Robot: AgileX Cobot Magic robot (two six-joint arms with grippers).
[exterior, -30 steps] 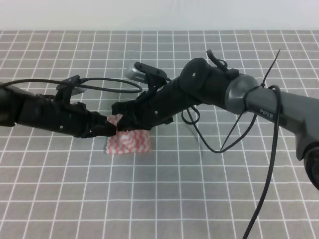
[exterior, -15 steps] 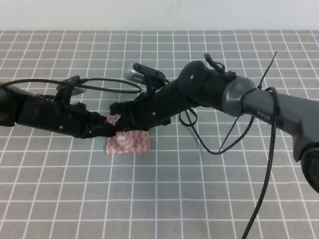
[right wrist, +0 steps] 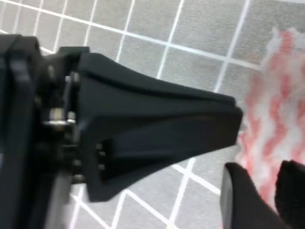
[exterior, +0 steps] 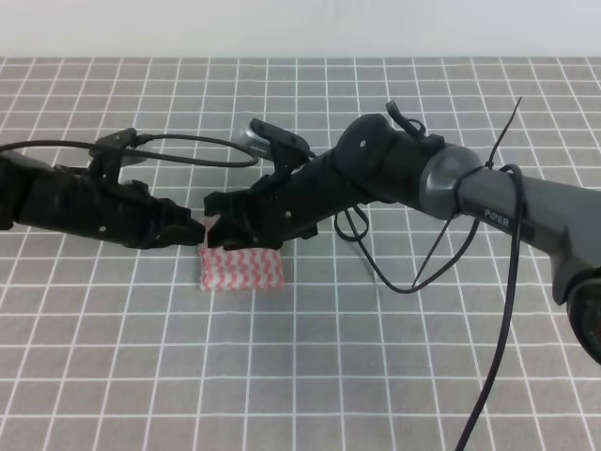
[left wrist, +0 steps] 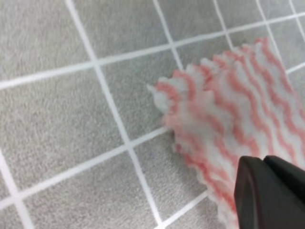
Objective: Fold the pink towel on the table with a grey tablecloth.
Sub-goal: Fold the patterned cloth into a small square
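The pink towel lies folded small on the table with a grey tablecloth, with one corner lifted at its upper left. My right gripper reaches across from the right and is slightly open over that lifted corner. In the right wrist view its fingers stand close together with the pink towel between them. My left gripper hovers just left of the towel with its jaws together. In the left wrist view its fingertips overlap the towel edge, and I cannot tell whether they touch it.
Black cables loop down from the right arm onto the cloth to the right of the towel. A cable arcs over the left arm. The pale wall bounds the far edge.
The left arm has shifted slightly up and to the left, still close to the towel. The right gripper has shifted slightly left and stays at the lifted corner.
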